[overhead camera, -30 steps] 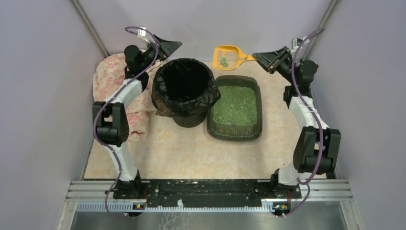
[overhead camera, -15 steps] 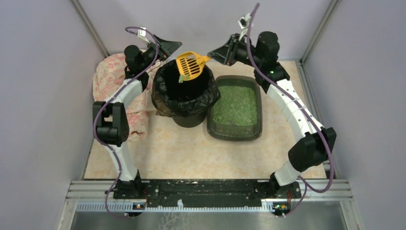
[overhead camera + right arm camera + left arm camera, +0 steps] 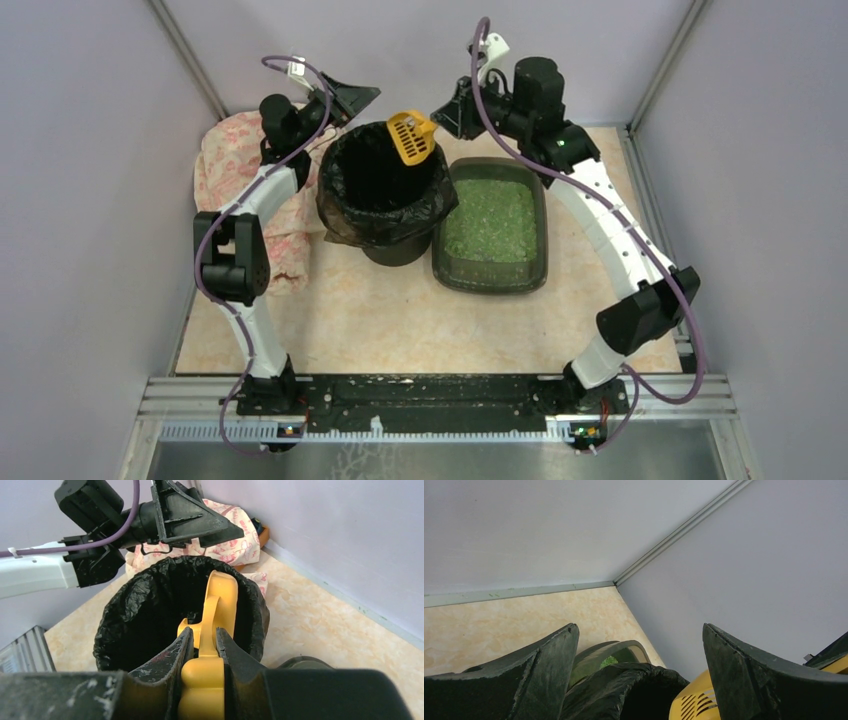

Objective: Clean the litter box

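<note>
Bin (image 3: 345, 225) stands on the table (image 3: 400, 320), far half, left of centre. Litter box (image 3: 490, 282) lies just beside it on the right. Cloth (image 3: 225, 160) lies left of the bin, in the far-left corner. Scoop (image 3: 411, 136), in the right gripper (image 3: 440, 122), hangs tilted over the bin's far-right rim.

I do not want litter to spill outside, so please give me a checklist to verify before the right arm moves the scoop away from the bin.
1. Right tool shut on yellow scoop handle: ok.
2. Scoop head over the black-bagged bin mouth: ok.
3. Scoop fully emptied: cannot tell.
4. Left tool open, apart from scoop: ok.
5. Litter box upright beside bin: ok.
</note>
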You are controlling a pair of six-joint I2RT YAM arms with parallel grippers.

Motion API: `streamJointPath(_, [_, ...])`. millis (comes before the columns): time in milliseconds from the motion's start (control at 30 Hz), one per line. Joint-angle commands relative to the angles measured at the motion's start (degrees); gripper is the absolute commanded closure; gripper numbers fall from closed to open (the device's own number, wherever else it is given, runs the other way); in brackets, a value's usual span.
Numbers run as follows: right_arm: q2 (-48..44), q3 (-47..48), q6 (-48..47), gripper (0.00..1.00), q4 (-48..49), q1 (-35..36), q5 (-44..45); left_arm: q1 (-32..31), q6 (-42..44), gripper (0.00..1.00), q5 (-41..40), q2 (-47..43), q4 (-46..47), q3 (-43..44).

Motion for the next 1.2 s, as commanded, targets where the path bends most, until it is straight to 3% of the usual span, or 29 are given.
streamJointPath(0, [-3.8,0.5,4.3,1.0,6.2,-3.6,-2.7,-0.1,0.5,0.01,0.6,0.4,2.1,2.0])
streamJointPath(200, [-12.7,-18.3,32.6,1.0,35.5,-21.1,-12.3,0.0,0.2,0.01,0.7,0.1,2.7,0.8])
streamJointPath(300, [-16.2,-24.1,34.0,1.0,34.1,-29.6,-10.8,0.1,0.1,0.01,0.8,-0.1,2.8,0.3])
streamJointPath(400, [-18.7,-28.6,26.4,1.0,25.6,-33.6,-8.4,0.2,0.1,0.01,0.9,0.0,2.9,0.3])
streamJointPath(500, [-19.3,-35.2,22.0,1.0,21.3,-33.9,-8.0,0.2,-1.1,0.01,0.8,0.8,3.8,0.4])
streamJointPath(600, [-21.5,-43.8,25.1,1.0,23.8,-33.6,-8.6,0.2,-1.6,0.01,0.7,1.3,4.3,0.8])
streamJointPath(733, [-23.5,-48.5,20.4,1.0,16.2,-32.4,-6.5,0.2,-1.7,0.01,0.8,1.6,4.1,1.2])
streamJointPath(1000, [-19.9,-48.1,8.8,1.0,5.1,-24.4,-0.7,0.1,-2.7,0.01,0.8,2.2,4.7,0.9])
streamJointPath(1167, [-17.5,-49.9,10.0,1.0,8.2,-20.7,-1.3,0.1,-2.3,0.01,1.0,1.9,4.6,0.6])
